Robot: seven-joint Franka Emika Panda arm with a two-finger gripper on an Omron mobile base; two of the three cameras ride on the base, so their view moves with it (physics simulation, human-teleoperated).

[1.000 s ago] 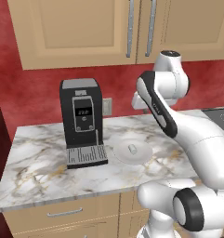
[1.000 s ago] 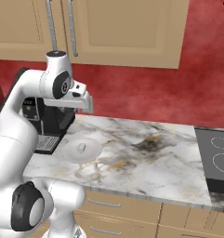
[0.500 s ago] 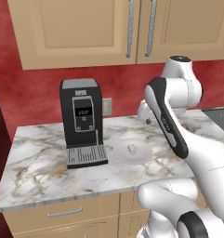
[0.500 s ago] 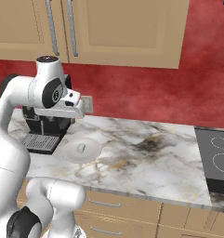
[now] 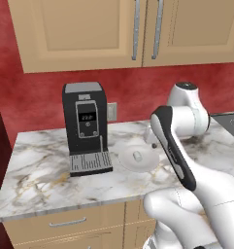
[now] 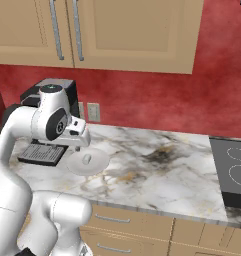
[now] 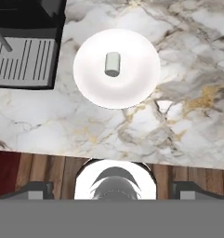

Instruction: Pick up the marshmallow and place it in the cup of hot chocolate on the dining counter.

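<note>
The marshmallow (image 7: 112, 64) lies on its side on a white plate (image 7: 141, 81) beside the coffee machine (image 5: 85, 127); the hand (image 6: 78, 141) hovers above, grip state unclear, likely lining up

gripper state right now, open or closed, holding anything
Gripper: open, holding nothing; its tips stand wide apart, high above the marshmallow, which lies on the white plate.

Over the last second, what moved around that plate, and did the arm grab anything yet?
Only the white arm moved: its upper joints swung across the counter, and the hand now hangs over the round white plate. Nothing grabbed. The tiny white marshmallow cylinder stayed lying on the plate, and the black coffee machine kept its place.
</note>
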